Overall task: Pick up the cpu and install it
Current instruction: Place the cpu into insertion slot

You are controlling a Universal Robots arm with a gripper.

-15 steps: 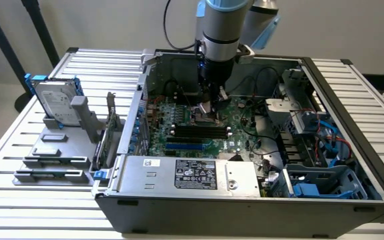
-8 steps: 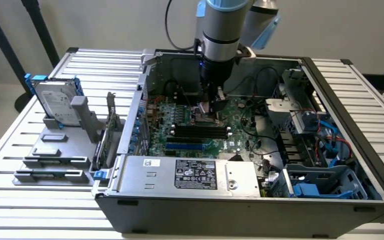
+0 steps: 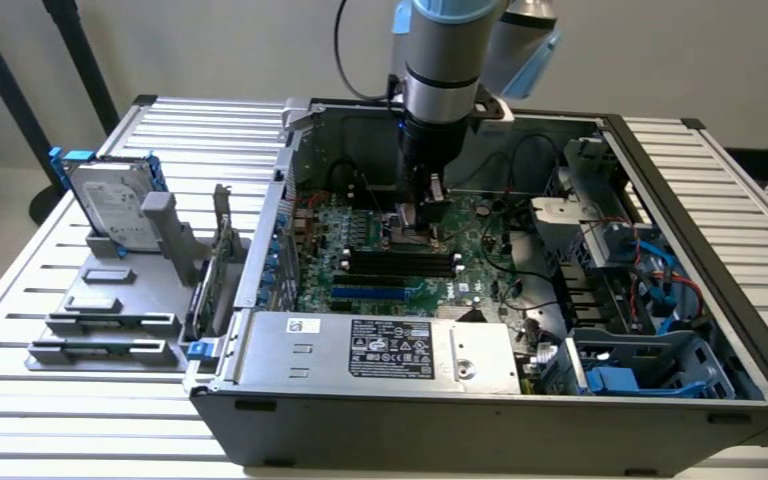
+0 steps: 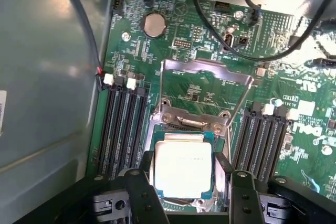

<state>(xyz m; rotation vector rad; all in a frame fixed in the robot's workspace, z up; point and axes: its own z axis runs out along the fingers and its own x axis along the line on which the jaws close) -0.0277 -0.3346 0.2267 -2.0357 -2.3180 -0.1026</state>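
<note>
Black gripper (image 4: 185, 192) fingers stand spread on either side of the silver cpu (image 4: 182, 167), which is held just above the motherboard socket (image 4: 157, 129) under its raised metal frame (image 4: 205, 69); any tilt could bend socket pins.

Black cables (image 4: 220, 35) are crossing above the motherboard (image 4: 210, 24) beyond the raised socket frame (image 4: 205, 72). Memory slots (image 4: 123, 129) are flanking the socket on both sides, just beside the tool (image 4: 186, 182). Overhead, the open case (image 3: 704, 330) is leaving free room.
</note>
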